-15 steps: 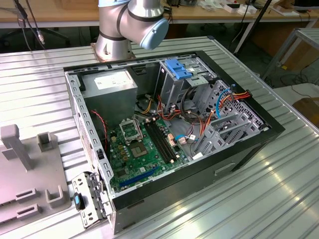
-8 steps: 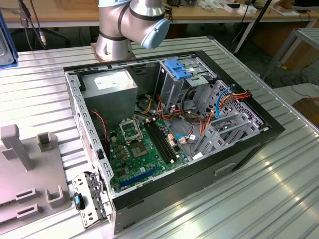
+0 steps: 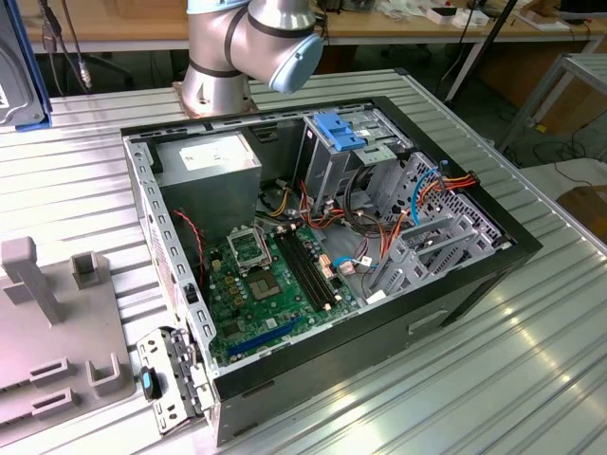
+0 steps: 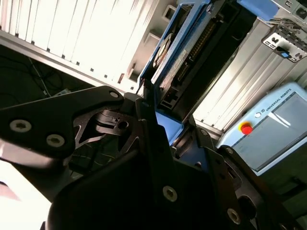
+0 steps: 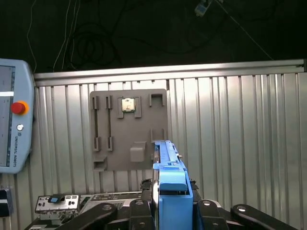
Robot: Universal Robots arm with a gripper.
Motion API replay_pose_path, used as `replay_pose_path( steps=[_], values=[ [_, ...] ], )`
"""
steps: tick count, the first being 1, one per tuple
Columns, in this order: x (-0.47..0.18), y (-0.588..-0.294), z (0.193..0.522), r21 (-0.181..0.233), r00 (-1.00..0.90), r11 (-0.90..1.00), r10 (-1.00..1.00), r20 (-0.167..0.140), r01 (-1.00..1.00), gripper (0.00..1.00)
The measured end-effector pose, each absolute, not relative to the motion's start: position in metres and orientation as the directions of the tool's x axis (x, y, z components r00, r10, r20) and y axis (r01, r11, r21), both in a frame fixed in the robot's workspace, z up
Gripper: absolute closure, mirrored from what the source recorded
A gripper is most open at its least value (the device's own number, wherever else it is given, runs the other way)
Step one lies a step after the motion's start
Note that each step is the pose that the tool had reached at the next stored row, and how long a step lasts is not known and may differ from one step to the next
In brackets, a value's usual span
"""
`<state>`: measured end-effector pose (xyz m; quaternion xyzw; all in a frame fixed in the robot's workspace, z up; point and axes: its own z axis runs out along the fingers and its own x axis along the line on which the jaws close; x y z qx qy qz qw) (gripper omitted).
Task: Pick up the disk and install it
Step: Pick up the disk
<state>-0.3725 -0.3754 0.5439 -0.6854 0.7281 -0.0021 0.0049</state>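
Observation:
The disk (image 5: pixel 169 168) stands edge-on between my gripper's black fingers (image 5: pixel 139 211), its bright blue carrier rail facing the camera. The second wrist view shows the disk (image 4: pixel 191 51) from the side: a dark body with a connector row, framed by blue rails. My gripper (image 4: pixel 160 125) is shut on its lower end and holds it above the ribbed metal table (image 5: pixel 240 143). In the exterior view the open computer case (image 3: pixel 474 275) lies on its side on the table. A grey metal drive cage (image 3: pixel 334 171) with a fixed blue bracket (image 3: pixel 340 130) sits at the case's far end.
A grey parts tray (image 5: pixel 128 129) with slots and one small chip lies flat on the table below the disk. A teach pendant (image 5: pixel 12 120) with a red button rests beside it. The arm's base (image 3: pixel 223 85) stands behind the case. Cables (image 3: pixel 375 227) run beside the motherboard.

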Motion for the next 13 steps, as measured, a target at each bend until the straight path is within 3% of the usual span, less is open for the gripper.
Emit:
replay_pose_path(
  steps=[13],
  values=[
    [-0.333, -0.376, 0.539, -0.005, -0.078, 0.078, -0.997, -0.004, -0.997, 0.63]
  ],
)
